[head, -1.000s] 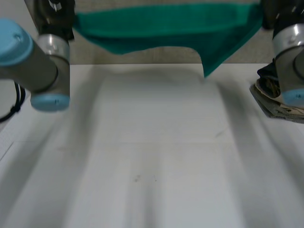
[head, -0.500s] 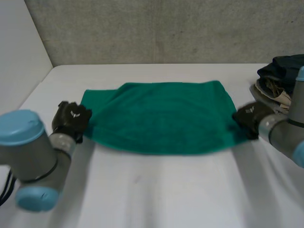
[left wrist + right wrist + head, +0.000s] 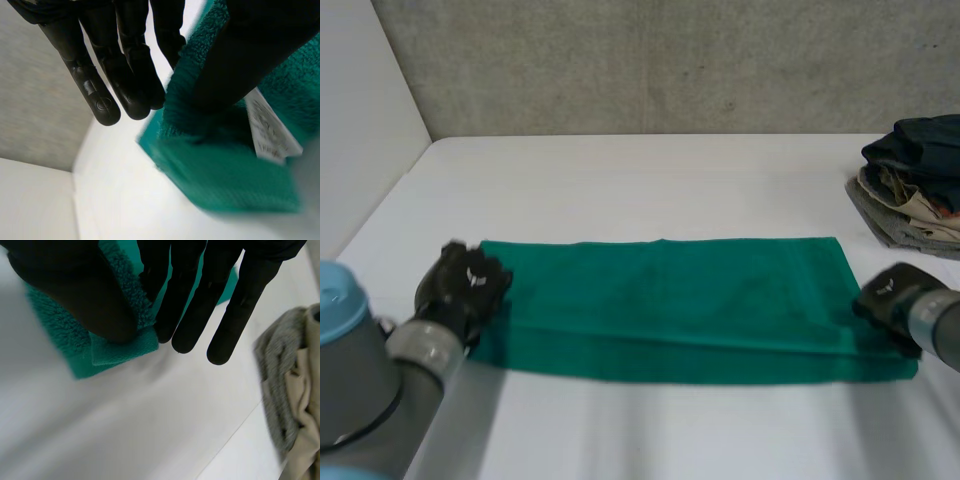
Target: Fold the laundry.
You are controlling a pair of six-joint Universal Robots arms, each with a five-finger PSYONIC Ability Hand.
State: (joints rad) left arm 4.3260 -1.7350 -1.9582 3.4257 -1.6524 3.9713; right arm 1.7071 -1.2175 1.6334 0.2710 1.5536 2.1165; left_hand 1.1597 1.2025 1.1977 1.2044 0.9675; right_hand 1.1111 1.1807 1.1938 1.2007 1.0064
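We record left hand [image 3: 466,284] low at left short edge of green terry towel [image 3: 680,300], forearm sloping down to it. Thumb on top of cloth, straight fingers [image 3: 127,75] behind raised edge, towel pinched between them. Right hand [image 3: 890,298] low at right near corner, same hold: thumb over corner, straight fingers [image 3: 192,310] beyond it, cloth nipped. Towel, near edge still held up, lies with its far part across near middle of white table [image 3: 620,180]. Heap of mixed garments [image 3: 915,185] at far right, apart from towel.
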